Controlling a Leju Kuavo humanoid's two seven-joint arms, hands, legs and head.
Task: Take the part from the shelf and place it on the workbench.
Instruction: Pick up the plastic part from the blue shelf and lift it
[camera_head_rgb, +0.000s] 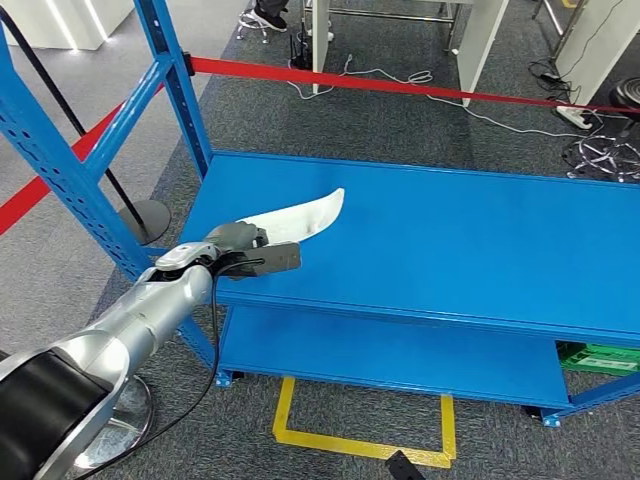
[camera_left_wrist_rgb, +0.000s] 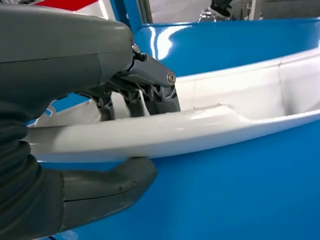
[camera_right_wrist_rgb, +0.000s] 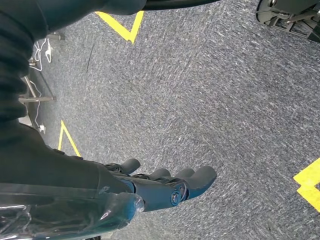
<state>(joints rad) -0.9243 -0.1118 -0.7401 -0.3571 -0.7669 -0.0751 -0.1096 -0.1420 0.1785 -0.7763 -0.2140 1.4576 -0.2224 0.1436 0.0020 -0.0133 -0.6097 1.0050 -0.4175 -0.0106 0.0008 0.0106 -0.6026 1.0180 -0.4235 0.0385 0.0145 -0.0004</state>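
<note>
A long, curved white part (camera_head_rgb: 306, 217) lies on the blue shelf board (camera_head_rgb: 453, 240) near its left end. My left hand (camera_head_rgb: 245, 250) reaches in over the shelf's front edge and grips the part's near end. In the left wrist view the white part (camera_left_wrist_rgb: 181, 130) runs between the dark fingers (camera_left_wrist_rgb: 151, 92) on one side and the thick thumb (camera_left_wrist_rgb: 113, 187) on the other, both touching it. My right hand (camera_right_wrist_rgb: 166, 187) hangs over the grey carpet with its fingers stretched out and nothing in them.
Blue shelf uprights (camera_head_rgb: 68, 170) stand at the left. A red barrier tape (camera_head_rgb: 392, 87) runs behind the shelf. A lower shelf board (camera_head_rgb: 392, 355) sits underneath, with a green crate (camera_head_rgb: 600, 358) at the right. Yellow floor markings (camera_head_rgb: 362, 440) lie in front.
</note>
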